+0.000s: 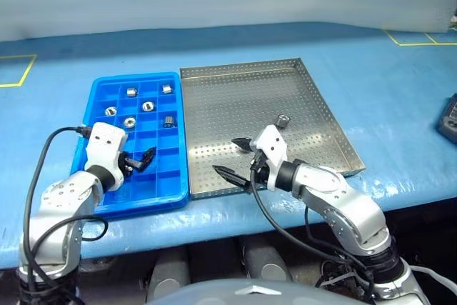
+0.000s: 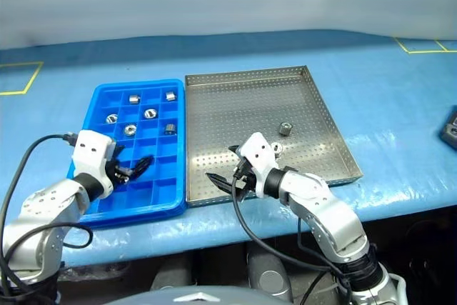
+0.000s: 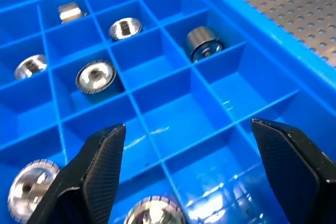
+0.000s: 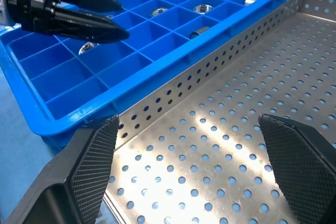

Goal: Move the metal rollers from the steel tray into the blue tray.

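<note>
Here, a robot stands at a blue-covered table with two trays side by side. The left gripper (image 1: 139,161) hovers over the near cells of the blue tray (image 1: 98,94), fingers spread and empty; two rollers (image 3: 32,188) lie in cells just under it, so a drop looks just done. Several more rollers sit in the far cells. The right gripper (image 1: 235,157) hangs wide open and empty over the near part of the steel tray (image 1: 328,123). Two last rollers remain there, just beyond it. Next, that gripper must reach forward and close on one.
</note>
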You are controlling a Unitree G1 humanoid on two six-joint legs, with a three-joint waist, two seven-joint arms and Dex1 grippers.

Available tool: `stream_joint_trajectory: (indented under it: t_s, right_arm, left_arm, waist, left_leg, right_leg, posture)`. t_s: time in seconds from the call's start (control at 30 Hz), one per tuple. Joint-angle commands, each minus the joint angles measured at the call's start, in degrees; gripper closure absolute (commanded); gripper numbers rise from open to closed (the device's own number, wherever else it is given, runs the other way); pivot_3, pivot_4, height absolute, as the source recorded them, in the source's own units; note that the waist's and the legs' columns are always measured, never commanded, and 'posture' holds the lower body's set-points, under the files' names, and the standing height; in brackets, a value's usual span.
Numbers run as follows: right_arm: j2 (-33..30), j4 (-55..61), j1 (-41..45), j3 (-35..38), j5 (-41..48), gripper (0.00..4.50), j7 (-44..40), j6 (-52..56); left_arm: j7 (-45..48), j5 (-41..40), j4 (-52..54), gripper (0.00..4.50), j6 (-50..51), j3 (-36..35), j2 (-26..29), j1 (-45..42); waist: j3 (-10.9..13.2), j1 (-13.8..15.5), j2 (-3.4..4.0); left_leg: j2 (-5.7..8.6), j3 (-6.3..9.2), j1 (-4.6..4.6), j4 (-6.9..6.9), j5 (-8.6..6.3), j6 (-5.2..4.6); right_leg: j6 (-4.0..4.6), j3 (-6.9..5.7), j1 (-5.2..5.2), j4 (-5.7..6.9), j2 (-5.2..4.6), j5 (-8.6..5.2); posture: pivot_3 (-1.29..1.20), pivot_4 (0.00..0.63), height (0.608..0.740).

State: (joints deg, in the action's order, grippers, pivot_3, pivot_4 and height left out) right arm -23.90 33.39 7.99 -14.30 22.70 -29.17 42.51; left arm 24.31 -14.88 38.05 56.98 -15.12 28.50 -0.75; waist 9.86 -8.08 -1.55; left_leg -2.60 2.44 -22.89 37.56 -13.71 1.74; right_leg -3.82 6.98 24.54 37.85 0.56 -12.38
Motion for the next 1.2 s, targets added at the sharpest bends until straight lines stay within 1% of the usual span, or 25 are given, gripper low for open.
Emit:
stream_joint_trajectory:
  t_s: [0.03,0.1,0.23,0.37,0.43,0.6,0.7,0.8,0.9,1.03,1.2]
  right_arm:
    - [-0.53,2.66,-0.69,3.01,0.02,0.00,0.92,-1.17]
    - [-1.10,2.38,-1.33,4.70,-0.29,0.00,1.63,-1.25]
    - [-1.90,2.16,-2.00,7.27,-0.28,0.00,2.08,-1.50]
    - [-1.90,2.06,-2.87,8.60,-2.02,0.00,4.34,-1.39]
    - [-1.52,2.02,-3.16,8.84,-2.35,0.00,5.26,-1.48]
    - [-1.17,3.65,-5.20,9.05,-2.44,0.00,6.33,-1.52]
    - [-0.93,4.36,-6.21,9.07,-2.55,0.00,6.82,-1.44]
    - [-0.45,4.79,-6.94,8.83,-3.05,0.00,8.01,-1.23]
    - [0.15,4.88,-6.86,8.28,-3.23,0.00,8.59,-1.06]
    - [0.43,4.86,-6.60,7.58,-3.44,0.00,8.70,-0.83]
    - [0.68,4.79,-6.34,7.23,-3.52,0.00,8.85,-0.86]
  left_arm:
    - [1.82,-2.45,0.18,0.38,-1.76,-0.77,2.19,-5.37]
    - [3.44,-3.41,-1.86,0.38,-2.95,1.07,3.43,-9.73]
    - [8.05,-4.62,-7.40,0.38,-6.72,6.91,5.07,-17.59]
    - [11.13,-4.21,-15.51,0.38,-11.10,14.47,2.47,-25.08]
    - [12.46,-3.28,-19.28,0.38,-12.81,17.96,1.62,-27.55]
    - [16.07,-2.14,-31.31,0.38,-15.27,25.27,-2.59,-32.91]
    - [16.46,-0.62,-36.69,0.38,-16.74,27.55,-4.23,-34.41]
    - [15.72,-0.60,-41.34,0.38,-16.96,27.87,-7.53,-35.12]
    - [15.94,-0.21,-43.92,0.38,-17.09,28.43,-9.48,-35.37]
    - [16.47,0.53,-45.60,0.38,-17.15,29.49,-10.60,-35.64]
    - [16.43,3.59,-46.61,0.38,-17.06,31.87,-9.88,-35.34]
  waist:
    - [0.00,-0.30,0.00]
    - [0.00,-0.41,-0.01]
    - [0.00,-0.95,0.00]
    - [0.00,-1.76,0.00]
    - [0.00,-2.28,0.00]
    - [0.00,-3.69,0.01]
    - [0.00,-4.98,0.02]
    - [0.00,-5.87,0.02]
    - [0.00,-6.65,0.03]
    - [0.00,-7.38,0.03]
    - [0.00,-8.02,0.03]
  left_leg:
    - [0.00,0.00,-0.01,0.00,0.00,0.00]
    - [0.02,-0.01,-0.02,0.02,0.00,0.00]
    - [0.05,-0.03,-0.03,0.02,0.00,0.00]
    - [0.05,-0.01,-0.05,-0.01,0.00,0.00]
    - [0.05,-0.01,-0.06,-0.01,0.00,-0.01]
    - [0.05,0.01,-0.06,-0.07,0.00,-0.01]
    - [0.05,-0.01,-0.06,-0.07,0.00,-0.01]
    - [0.05,0.01,-0.07,-0.09,0.00,-0.01]
    - [0.05,0.01,-0.06,-0.09,0.00,-0.01]
    - [0.05,0.02,-0.05,-0.11,0.00,-0.01]
    - [0.06,0.01,-0.05,-0.12,0.00,-0.01]
  right_leg:
    - [0.00,0.00,0.00,-0.01,0.00,0.00]
    - [-0.02,0.01,-0.01,-0.02,-0.02,0.01]
    - [-0.04,0.03,-0.02,-0.05,-0.03,0.02]
    - [-0.10,0.03,-0.01,-0.05,-0.01,0.06]
    - [-0.29,0.03,-0.01,-0.07,-0.01,0.17]
    - [-0.32,0.05,0.01,-0.05,0.01,0.18]
    - [-0.33,0.08,0.02,-0.06,0.01,0.18]
    - [-0.34,0.07,0.02,-0.05,0.01,0.18]
    - [-0.34,0.08,0.02,-0.04,0.01,0.18]
    - [-0.35,0.08,0.02,-0.04,0.02,0.18]
    - [-0.35,0.09,0.01,-0.05,0.01,0.18]
  posture:
    - [-0.15,0.150,0.740]
    - [-0.16,0.150,0.740]
    - [-0.17,0.150,0.740]
    - [-0.20,0.150,0.740]
    - [-0.21,0.150,0.740]
    - [-0.25,0.150,0.740]
    - [-0.27,0.150,0.740]
    - [-0.28,0.150,0.740]
    - [-0.28,0.150,0.740]
    - [-0.27,0.150,0.740]
    - [-0.28,0.150,0.740]
